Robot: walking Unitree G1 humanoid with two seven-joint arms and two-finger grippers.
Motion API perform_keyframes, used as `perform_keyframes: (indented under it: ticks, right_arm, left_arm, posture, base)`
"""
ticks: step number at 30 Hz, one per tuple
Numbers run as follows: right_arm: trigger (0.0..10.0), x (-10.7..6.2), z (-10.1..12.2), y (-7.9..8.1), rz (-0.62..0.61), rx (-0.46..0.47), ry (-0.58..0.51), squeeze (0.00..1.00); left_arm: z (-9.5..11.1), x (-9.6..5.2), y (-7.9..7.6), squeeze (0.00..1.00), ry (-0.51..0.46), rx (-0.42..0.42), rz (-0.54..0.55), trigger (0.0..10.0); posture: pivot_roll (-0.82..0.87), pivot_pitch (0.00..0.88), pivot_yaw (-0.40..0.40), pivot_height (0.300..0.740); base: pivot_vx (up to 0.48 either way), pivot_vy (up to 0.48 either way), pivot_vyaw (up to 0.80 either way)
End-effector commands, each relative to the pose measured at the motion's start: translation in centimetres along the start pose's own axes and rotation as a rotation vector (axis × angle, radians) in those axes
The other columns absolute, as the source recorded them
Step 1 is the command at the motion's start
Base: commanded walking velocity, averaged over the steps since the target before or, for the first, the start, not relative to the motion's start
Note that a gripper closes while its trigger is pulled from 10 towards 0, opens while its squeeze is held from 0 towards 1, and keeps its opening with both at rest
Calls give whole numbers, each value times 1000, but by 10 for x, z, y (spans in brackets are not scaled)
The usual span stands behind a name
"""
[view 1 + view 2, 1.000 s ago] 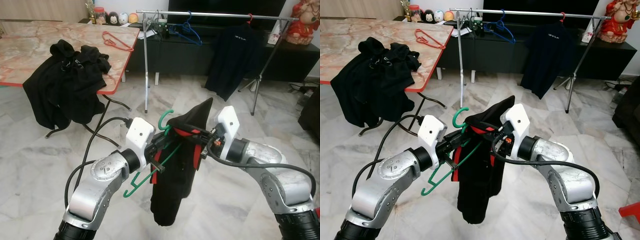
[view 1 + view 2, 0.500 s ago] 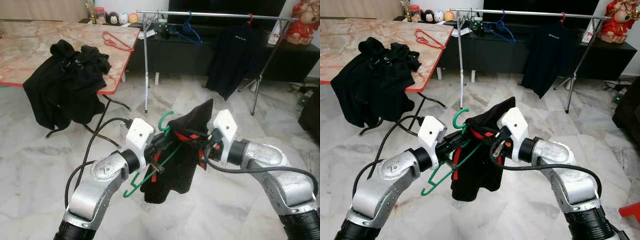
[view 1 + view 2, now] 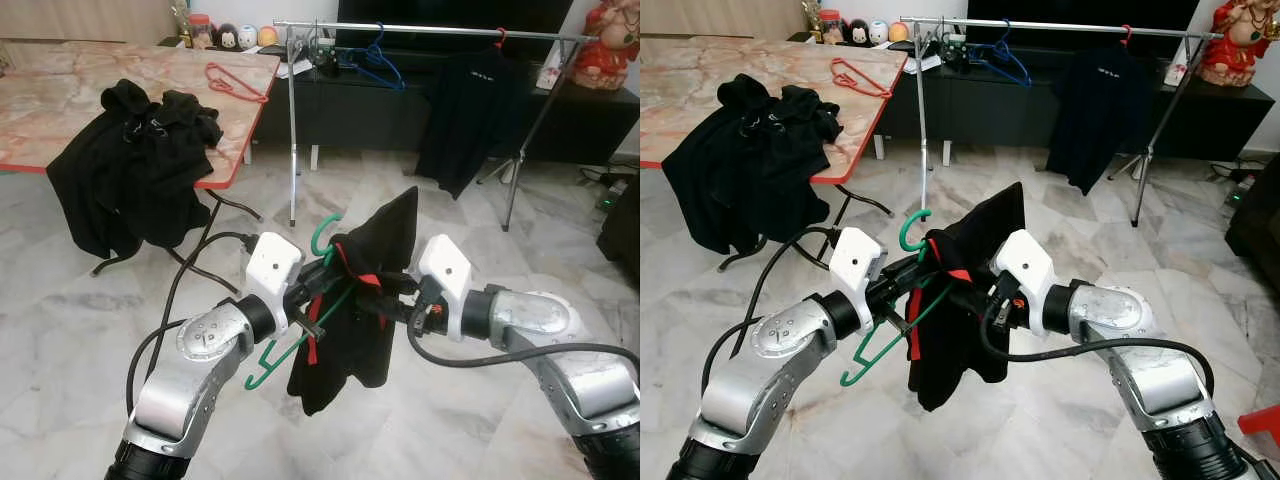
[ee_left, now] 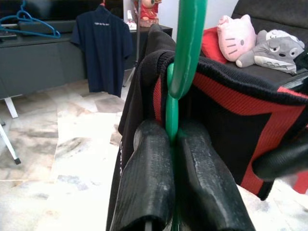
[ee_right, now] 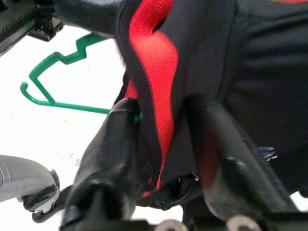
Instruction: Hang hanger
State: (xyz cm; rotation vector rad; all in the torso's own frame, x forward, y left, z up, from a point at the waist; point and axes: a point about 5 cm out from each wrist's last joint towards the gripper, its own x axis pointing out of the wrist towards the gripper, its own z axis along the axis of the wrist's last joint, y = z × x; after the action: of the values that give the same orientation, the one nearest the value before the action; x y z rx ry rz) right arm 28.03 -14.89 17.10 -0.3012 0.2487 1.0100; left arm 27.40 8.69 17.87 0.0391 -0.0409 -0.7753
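Left pincer (image 3: 908, 287) clamped on green hanger (image 3: 902, 320) neck, mid-air well short of rack (image 3: 1060, 25). Right pincer (image 5: 166, 144) open around shirt (image 3: 960, 300), only half threaded on. Risks: shirt sliding off free arm, hanger twisting in grip.

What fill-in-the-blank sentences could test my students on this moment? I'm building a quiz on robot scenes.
1. The left gripper is shut on the neck of a ____ hanger.
2. The black garment draped over that hanger has ____ trim.
3. The right gripper is open around the ____.
4. On the clothes rail behind, a dark T-shirt hangs beside an empty ____ hanger.

Missing words: green; red; garment; blue
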Motion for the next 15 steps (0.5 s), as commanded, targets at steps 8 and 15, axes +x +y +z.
perform_keyframes:
  ticks: [8, 15]
  right_arm:
    - [10000, -10, 1, 2, 9, -46, 34, 1000]
    - [10000, -31, 0, -13, -65, -84, 80, 1000]
  left_arm:
    - [6, 1, 3, 0, -36, 29, 7, 10000]
    - [2, -2, 3, 0, -9, 29, -21, 10000]
  posture:
    - [-9, 14, -85, 716]
    - [-19, 17, -79, 716]
  base:
    - [0, 0, 0]
    - [0, 0, 0]
